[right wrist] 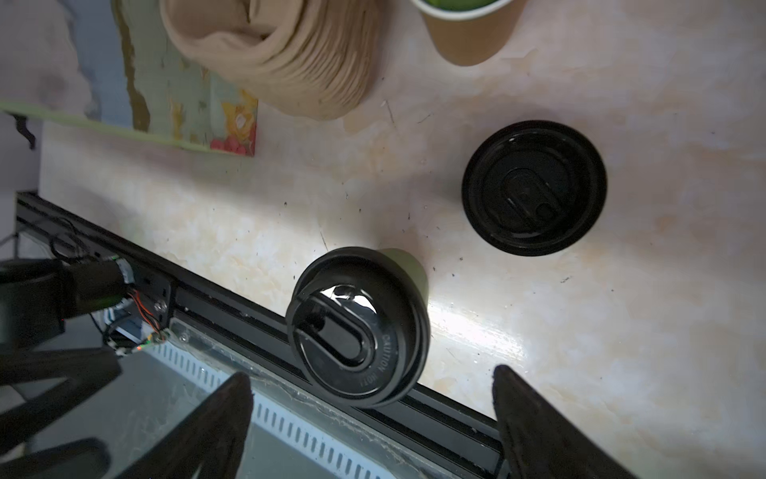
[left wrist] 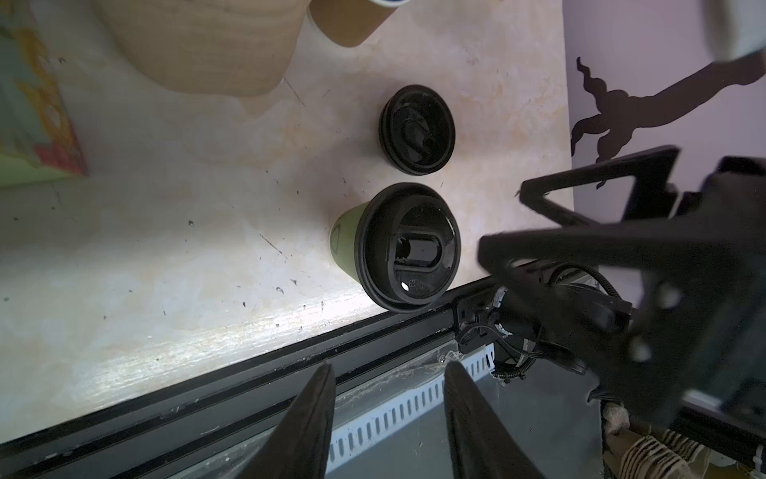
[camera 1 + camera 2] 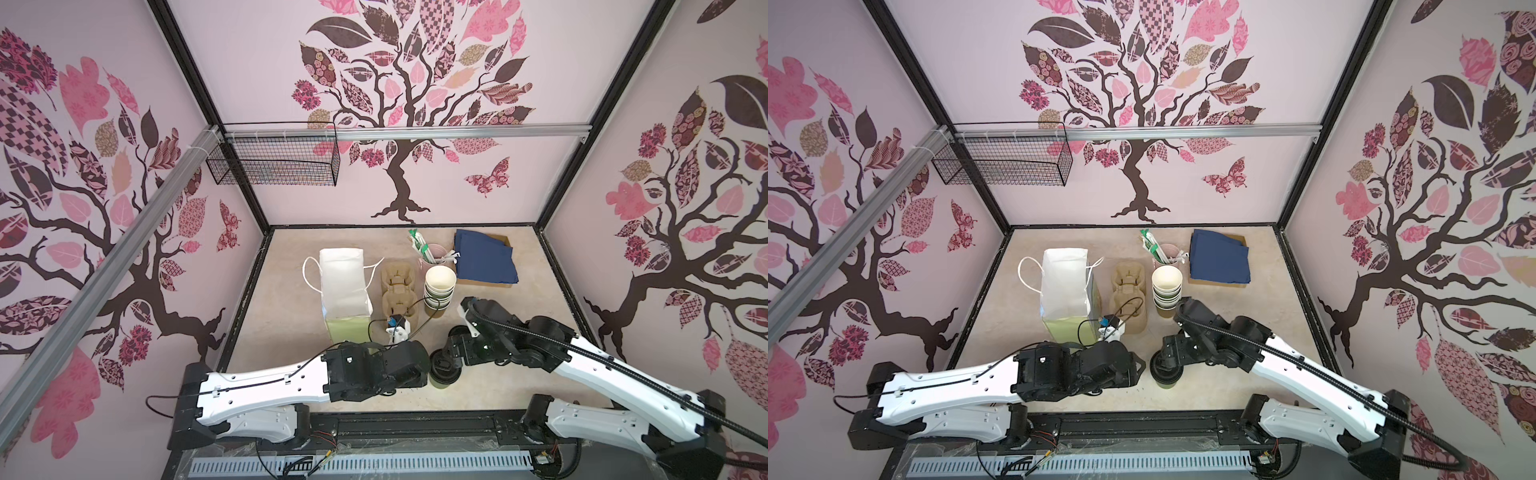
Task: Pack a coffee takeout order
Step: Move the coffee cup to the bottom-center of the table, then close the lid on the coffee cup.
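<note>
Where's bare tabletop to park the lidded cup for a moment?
Bare: the strip between the paper bag and the left wall, and the patch in front of the napkins, right of the cup stack. Crowded: paper bag, carrier and cup stack stand close side by side mid-table.

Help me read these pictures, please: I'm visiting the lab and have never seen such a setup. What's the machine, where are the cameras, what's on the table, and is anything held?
It is a robot with two arms, the left arm and the right arm, at a table. Two pictures look down from two overhead cameras; the other two come from cameras on the wrists. On the table are a white-handled paper bag, a pulp cup carrier, stacked empty cups, navy napkins, a loose black lid and a green cup with a black lid. The left fingers and right fingers stand open, clear of that cup. Nothing is held.
</note>
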`<state>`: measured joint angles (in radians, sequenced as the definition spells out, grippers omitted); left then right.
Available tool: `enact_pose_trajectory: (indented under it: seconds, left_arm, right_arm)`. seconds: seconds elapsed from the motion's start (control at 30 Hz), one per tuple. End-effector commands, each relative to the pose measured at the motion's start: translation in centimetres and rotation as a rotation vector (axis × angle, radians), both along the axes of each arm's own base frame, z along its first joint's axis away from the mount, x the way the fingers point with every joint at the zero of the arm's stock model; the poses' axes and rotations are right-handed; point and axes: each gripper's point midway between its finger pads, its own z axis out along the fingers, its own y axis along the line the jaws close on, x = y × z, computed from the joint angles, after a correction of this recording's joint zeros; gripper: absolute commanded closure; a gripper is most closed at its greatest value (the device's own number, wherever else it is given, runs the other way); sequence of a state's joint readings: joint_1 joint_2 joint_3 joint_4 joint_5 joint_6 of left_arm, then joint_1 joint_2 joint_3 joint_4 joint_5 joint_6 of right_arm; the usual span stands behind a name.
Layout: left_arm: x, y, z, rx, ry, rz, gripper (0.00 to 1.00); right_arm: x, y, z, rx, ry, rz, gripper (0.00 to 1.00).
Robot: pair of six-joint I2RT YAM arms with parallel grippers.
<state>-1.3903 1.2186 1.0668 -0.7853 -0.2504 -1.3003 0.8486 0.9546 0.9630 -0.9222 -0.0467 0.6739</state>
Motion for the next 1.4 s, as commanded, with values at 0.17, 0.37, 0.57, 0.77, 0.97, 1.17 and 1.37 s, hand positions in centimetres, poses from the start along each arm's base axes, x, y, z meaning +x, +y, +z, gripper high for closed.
enact_pose_trajectory:
  seconds: [0.17, 0.37, 0.57, 0.77, 0.97, 1.17, 1.37]
  left_arm:
    - [-1.3, 0.2, -4.3, -0.035, 0.1, 0.056, 0.57]
    - [-0.7, 0.3, -5.2, -0.053, 0.096, 0.106, 0.55]
    - [-0.1, -0.4, -5.7, -0.118, 0.09, 0.144, 0.53]
    - [0.7, -0.9, -6.2, -0.168, 0.078, 0.166, 0.51]
    - [1.0, -0.8, -6.9, -0.171, 0.082, 0.181, 0.52]
    - [1.6, -0.9, -7.5, -0.167, 0.093, 0.182, 0.53]
    - [1.7, -1.0, -7.7, -0.168, 0.1, 0.177, 0.54]
  right_arm:
    - [-1.7, 0.7, -1.1, 0.145, 0.147, -0.064, 0.08]
    - [-2.2, 1.0, -3.1, 0.209, 0.216, -0.138, 0.12]
    - [-2.5, 0.2, -4.0, 0.213, 0.225, -0.186, 0.14]
    - [-2.5, 0.3, -4.3, 0.204, 0.234, -0.182, 0.14]
    - [-2.6, 0.8, -4.7, 0.214, 0.259, -0.182, 0.14]
    - [-3.0, 0.4, -5.6, 0.179, 0.277, -0.176, 0.14]
    - [-3.1, 0.3, -6.1, 0.159, 0.291, -0.168, 0.14]
